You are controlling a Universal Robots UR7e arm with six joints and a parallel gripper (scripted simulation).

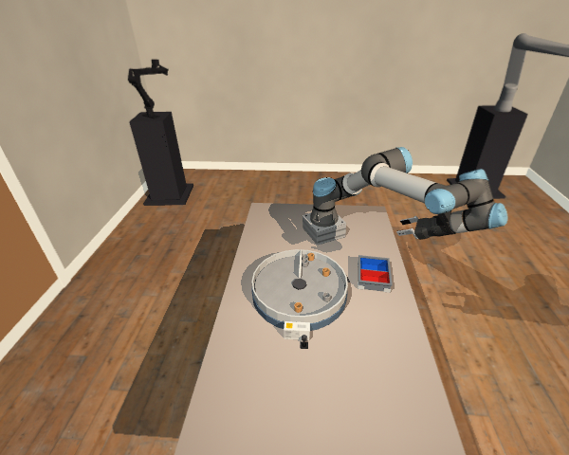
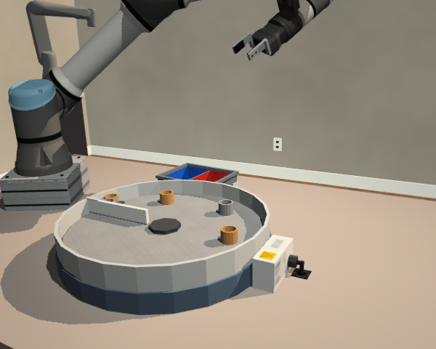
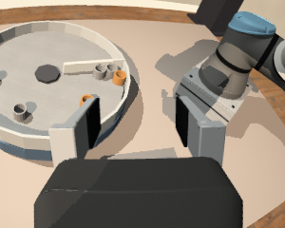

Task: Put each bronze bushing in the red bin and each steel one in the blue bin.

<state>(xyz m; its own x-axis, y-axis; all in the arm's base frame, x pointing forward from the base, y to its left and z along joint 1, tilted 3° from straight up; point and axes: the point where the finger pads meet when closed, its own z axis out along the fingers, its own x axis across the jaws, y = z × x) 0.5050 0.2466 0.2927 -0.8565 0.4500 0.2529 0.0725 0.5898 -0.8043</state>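
My gripper (image 1: pixel 402 227) (image 2: pixel 243 53) (image 3: pixel 138 113) is open and empty, high up, right of the bins in the top view. The turntable (image 1: pixel 275 288) (image 2: pixel 116 243) carries three bronze bushings: one at the front (image 1: pixel 298 307) (image 2: pixel 229 235), one at the right (image 1: pixel 325 272) (image 2: pixel 166 197), one near the divider (image 1: pixel 310 256) (image 3: pixel 119 78). One steel bushing (image 1: pixel 326 297) (image 2: pixel 225 207) (image 3: pixel 20 114) stands at the front right; two more (image 3: pixel 100 72) (image 3: pixel 112 69) stand by the divider. The blue bin (image 1: pixel 373 264) (image 2: pixel 186 172) and red bin (image 1: pixel 375 276) (image 2: pixel 212 175) show no bushings.
A white divider (image 1: pixel 301 266) (image 2: pixel 116 211) (image 3: pixel 81 67) runs inward from the raised rim. A dark hub (image 1: pixel 299 283) (image 2: pixel 165 225) sits at the centre. A white box (image 1: pixel 296 331) (image 2: pixel 271 262) adjoins the turntable's front. The arm's base (image 1: pixel 323 228) stands behind the turntable.
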